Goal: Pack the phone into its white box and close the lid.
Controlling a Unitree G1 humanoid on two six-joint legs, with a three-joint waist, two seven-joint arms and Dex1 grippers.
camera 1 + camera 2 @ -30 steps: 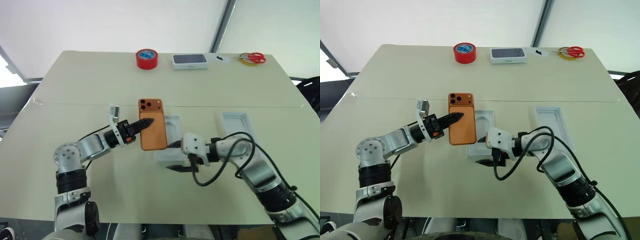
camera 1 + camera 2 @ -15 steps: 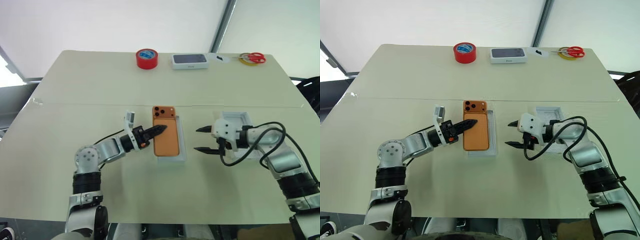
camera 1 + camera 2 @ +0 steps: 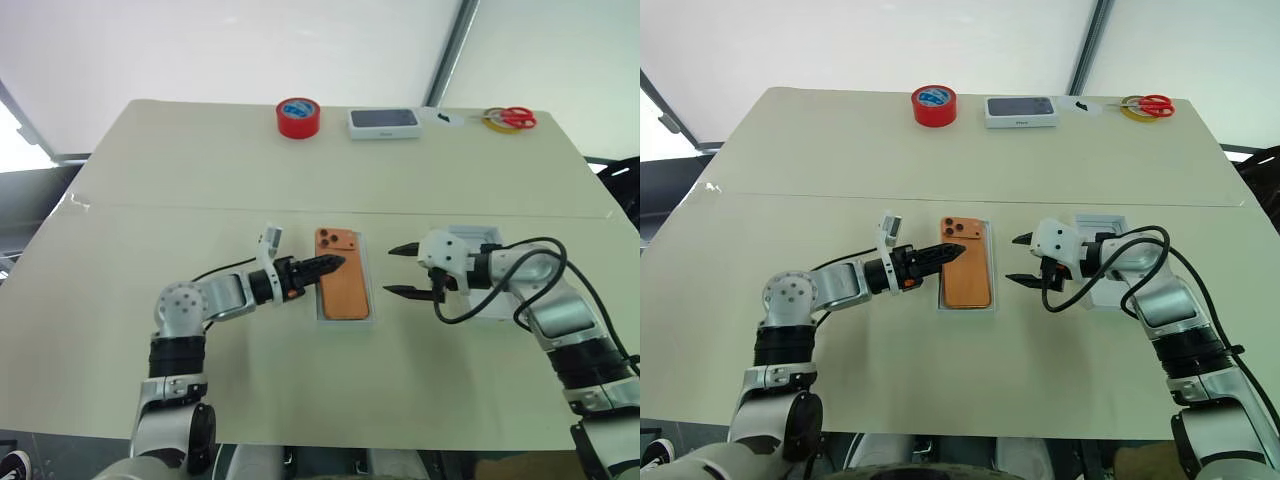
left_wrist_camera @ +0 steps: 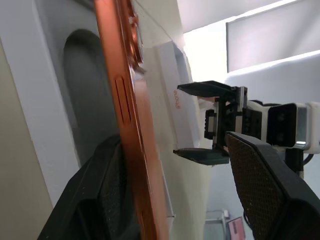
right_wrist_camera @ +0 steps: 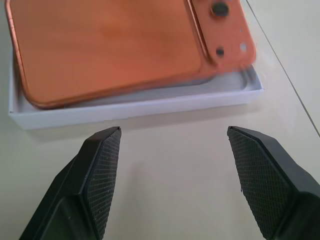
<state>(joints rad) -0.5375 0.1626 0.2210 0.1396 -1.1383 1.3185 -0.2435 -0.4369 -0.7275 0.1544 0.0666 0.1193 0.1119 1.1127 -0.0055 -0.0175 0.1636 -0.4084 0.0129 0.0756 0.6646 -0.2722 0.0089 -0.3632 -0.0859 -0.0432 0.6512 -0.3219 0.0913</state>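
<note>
Table (image 3: 150, 180); phone (image 3: 343, 287) now in white box (image 3: 372, 312)

This looks like a robot test bench set up under a white canopy, not a home or shop. A plain beige table (image 3: 200, 170) stands beneath white fabric walls with a slanted metal pole (image 3: 452, 45). Far beyond the fingers lie red tape (image 3: 297, 116), scissors (image 3: 512, 118) and a closed phone box (image 3: 384, 122).

Soft, even daylight came through the white tent canopy (image 3: 250, 50), and shadows on the table (image 3: 150, 180) were faint. The phone (image 4: 127, 125) blurred close to the left wrist camera; the bright canopy wall beyond it glared white.
</note>
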